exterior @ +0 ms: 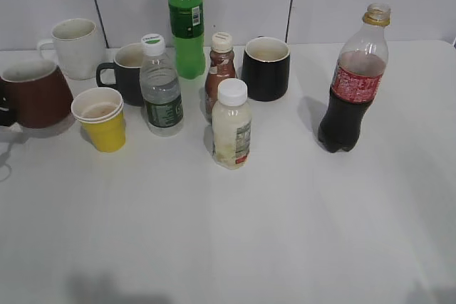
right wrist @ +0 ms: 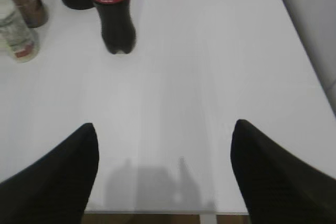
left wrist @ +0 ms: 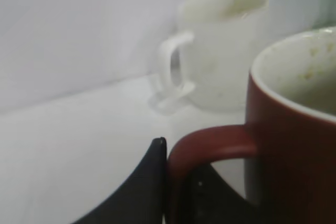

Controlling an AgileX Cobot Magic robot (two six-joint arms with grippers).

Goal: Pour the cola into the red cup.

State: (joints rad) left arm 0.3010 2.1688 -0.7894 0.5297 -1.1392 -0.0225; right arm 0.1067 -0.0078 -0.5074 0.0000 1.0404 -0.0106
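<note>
Meanwhile, left gripper [left wrist: 176, 182] fingers [left wrist: 142, 187] close around the red cup's [left wrist: 294, 145] handle at the tabletop's [exterior: 235, 233] left edge; right gripper [right wrist: 163, 171] fingers [right wrist: 52, 182] spread wide, empty, well short of the cola [right wrist: 113, 9] standing upright.

Bottles, five: cola [exterior: 354, 83], uncapped; green bottle [exterior: 186, 19]; water bottle [exterior: 161, 90]; brown bottle [exterior: 220, 70], beige cap; pale bottle [exterior: 231, 124], white cap.

Mugs, four: red cup [exterior: 34, 92]; white mug [exterior: 75, 47]; two black mugs, one left [exterior: 127, 72], one right [exterior: 266, 67].

Paper cups, one: yellow cup [exterior: 100, 118].

Total on the table [exterior: 249, 233]: ten vessels.
</note>
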